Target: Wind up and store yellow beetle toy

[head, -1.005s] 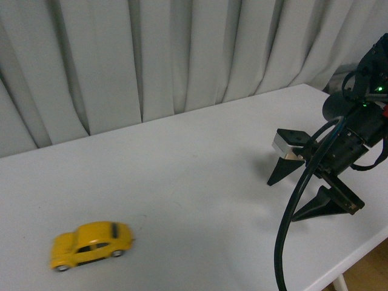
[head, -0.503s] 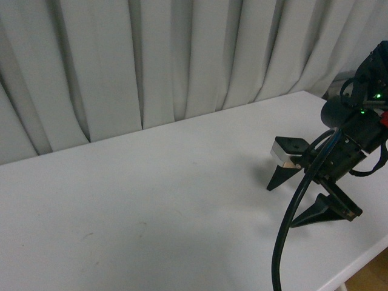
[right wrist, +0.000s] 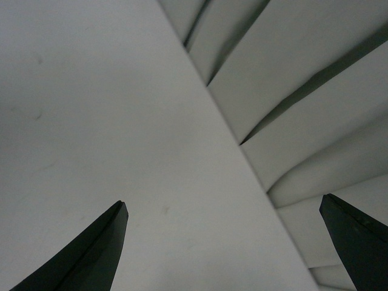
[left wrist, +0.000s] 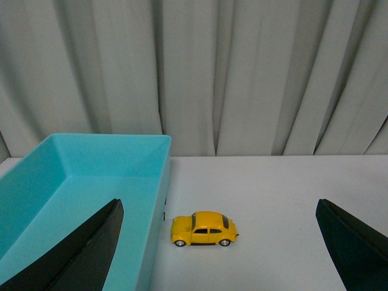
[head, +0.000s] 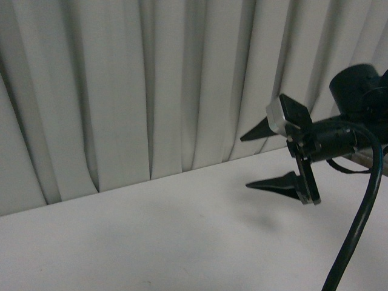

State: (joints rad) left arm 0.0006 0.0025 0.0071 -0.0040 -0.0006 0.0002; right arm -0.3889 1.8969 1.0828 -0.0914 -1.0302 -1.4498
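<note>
We see the yellow beetle toy [left wrist: 204,228] on its wheels on the white table [left wrist: 285,182], just beside the teal bin [left wrist: 103,137] (outside its wall), with our left gripper [left wrist: 217,203] spread wide and empty, and our right gripper [head: 244,162] likewise parted, holding nothing, before the curtain [head: 121,91].

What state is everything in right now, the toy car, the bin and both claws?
toy car: upright on its wheels on the table, beside the bin, not held.
bin: open on top, no lid.
left claw: open, holding nothing.
right claw: open, holding nothing, raised above the table.
</note>
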